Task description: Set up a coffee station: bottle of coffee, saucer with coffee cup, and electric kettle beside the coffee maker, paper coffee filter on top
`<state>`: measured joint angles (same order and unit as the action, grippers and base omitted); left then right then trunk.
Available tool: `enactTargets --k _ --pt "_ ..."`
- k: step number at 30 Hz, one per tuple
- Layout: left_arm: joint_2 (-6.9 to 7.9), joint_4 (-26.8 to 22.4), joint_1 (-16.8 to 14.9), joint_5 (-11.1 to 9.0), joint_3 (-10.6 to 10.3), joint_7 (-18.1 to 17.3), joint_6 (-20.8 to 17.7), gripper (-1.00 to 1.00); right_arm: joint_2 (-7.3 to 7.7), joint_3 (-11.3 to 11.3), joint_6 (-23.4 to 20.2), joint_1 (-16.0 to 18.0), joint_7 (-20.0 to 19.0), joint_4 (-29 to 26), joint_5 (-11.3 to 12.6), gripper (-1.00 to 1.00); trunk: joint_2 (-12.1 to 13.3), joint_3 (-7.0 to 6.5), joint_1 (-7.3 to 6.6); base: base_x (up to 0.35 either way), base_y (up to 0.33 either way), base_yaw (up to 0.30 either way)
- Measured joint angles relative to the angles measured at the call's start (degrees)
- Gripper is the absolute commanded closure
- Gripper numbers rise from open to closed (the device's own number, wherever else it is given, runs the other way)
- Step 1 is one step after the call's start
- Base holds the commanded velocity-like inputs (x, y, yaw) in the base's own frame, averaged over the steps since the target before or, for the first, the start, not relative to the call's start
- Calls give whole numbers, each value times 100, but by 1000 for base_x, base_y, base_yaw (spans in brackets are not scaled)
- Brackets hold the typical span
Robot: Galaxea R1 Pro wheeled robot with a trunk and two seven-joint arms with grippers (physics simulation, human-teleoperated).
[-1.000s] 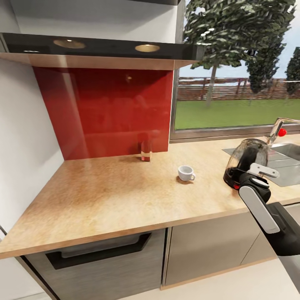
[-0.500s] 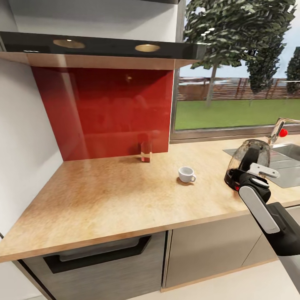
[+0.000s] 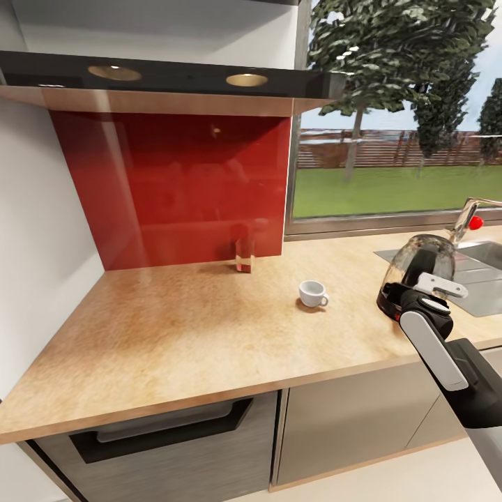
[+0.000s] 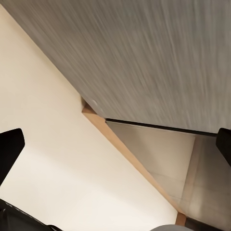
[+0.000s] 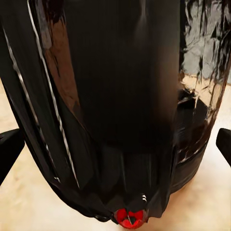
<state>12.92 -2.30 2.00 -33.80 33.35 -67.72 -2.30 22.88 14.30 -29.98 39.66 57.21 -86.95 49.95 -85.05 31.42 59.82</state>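
The electric kettle [image 3: 420, 266], dark glass on a black base, stands on the kitchen countertop [image 3: 188, 328] at the right, beside the sink. My right gripper [image 3: 429, 287] is at its near side. In the right wrist view the kettle's black handle and red switch [image 5: 129, 216] lie between the fingers, and the right gripper [image 5: 115, 149] is open around them. The white coffee cup [image 3: 312, 293] sits directly on the worktop, left of the kettle. My left gripper [image 4: 115, 144] is open, facing a grey cabinet front. The coffee maker, bottle of coffee, paper coffee filter, saucer and kitchen shelf are out of view.
A steel sink [image 3: 481, 275] with a red-knobbed faucet [image 3: 468, 217] lies behind the kettle. A small clear glass [image 3: 243, 254] stands against the red backsplash [image 3: 174, 188]. A dark range hood [image 3: 167, 77] overhangs the worktop's left part. Grey cabinet fronts [image 3: 335, 411] run below.
The whole head view has shifted slightly, so the camera moved. Cup and kettle keep their places relative to one another, but the right gripper has moved slightly relative to them.
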Motion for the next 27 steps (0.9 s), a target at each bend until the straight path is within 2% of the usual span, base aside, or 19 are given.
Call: enactTargets --k 5,6,27 --pt "0 0 0 0 0 0 0 -100 0 0 0 0 0 0 0 -100 0 0 0 1 0 0" --pt "0 0 0 0 0 0 0 -100 0 0 0 0 0 0 1 100 0 0 0 0 0 0" --pt "0 0 0 0 0 -8 0 -100 4 0 -5 0 -3 0 6 100 0 0 0 0 0 0"
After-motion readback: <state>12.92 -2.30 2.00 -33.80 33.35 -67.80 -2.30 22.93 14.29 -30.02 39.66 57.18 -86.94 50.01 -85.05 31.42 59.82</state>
